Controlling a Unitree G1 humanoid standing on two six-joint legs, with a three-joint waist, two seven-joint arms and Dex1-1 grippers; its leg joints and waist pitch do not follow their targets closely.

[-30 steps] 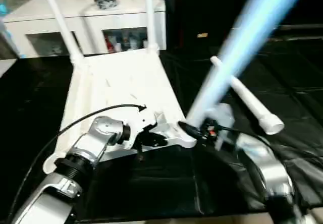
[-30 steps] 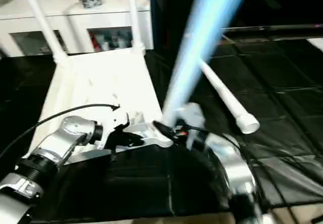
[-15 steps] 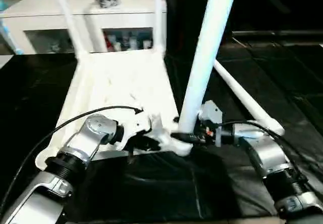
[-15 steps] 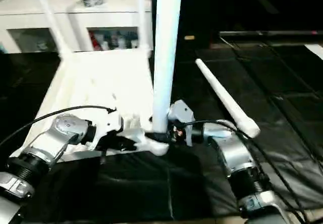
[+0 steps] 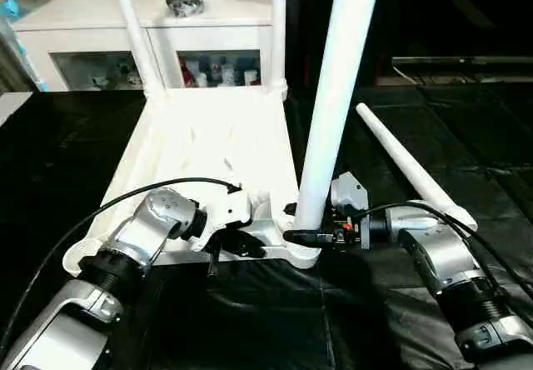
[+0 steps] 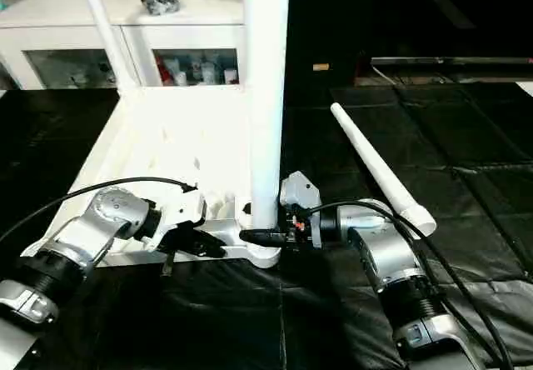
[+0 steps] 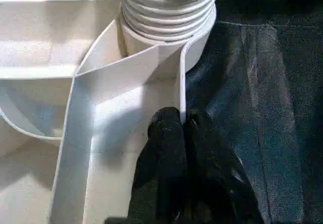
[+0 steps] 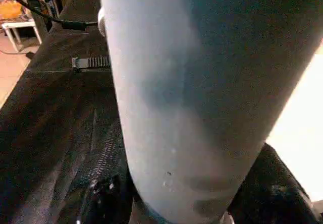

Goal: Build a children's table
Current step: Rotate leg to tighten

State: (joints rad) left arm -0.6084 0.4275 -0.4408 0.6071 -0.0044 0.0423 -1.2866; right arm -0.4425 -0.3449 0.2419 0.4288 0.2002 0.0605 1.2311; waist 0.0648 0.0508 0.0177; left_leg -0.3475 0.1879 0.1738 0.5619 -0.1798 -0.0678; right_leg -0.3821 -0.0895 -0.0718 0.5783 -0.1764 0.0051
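Note:
The children's table top (image 5: 208, 145) lies upside down on the black mat. Two white legs (image 5: 133, 28) (image 5: 277, 28) stand in its far corners. A third leg (image 5: 333, 112) stands upright in the near right corner socket (image 7: 166, 37), with my right gripper (image 5: 301, 237) shut on its base. The fourth leg (image 5: 408, 170) lies loose on the mat to the right. My left gripper (image 7: 180, 125) is shut on the thin near rim of the top, just left of that socket.
A white cabinet (image 5: 150, 20) with glass doors and small items on top stands behind the table. Black mat (image 5: 400, 103) covers the work table all around. A black cable (image 5: 141, 193) arcs over my left forearm.
The leg in my right gripper has swung from leaning far right to upright over the near right socket. The left gripper has stayed on the rim. The camera has shifted.

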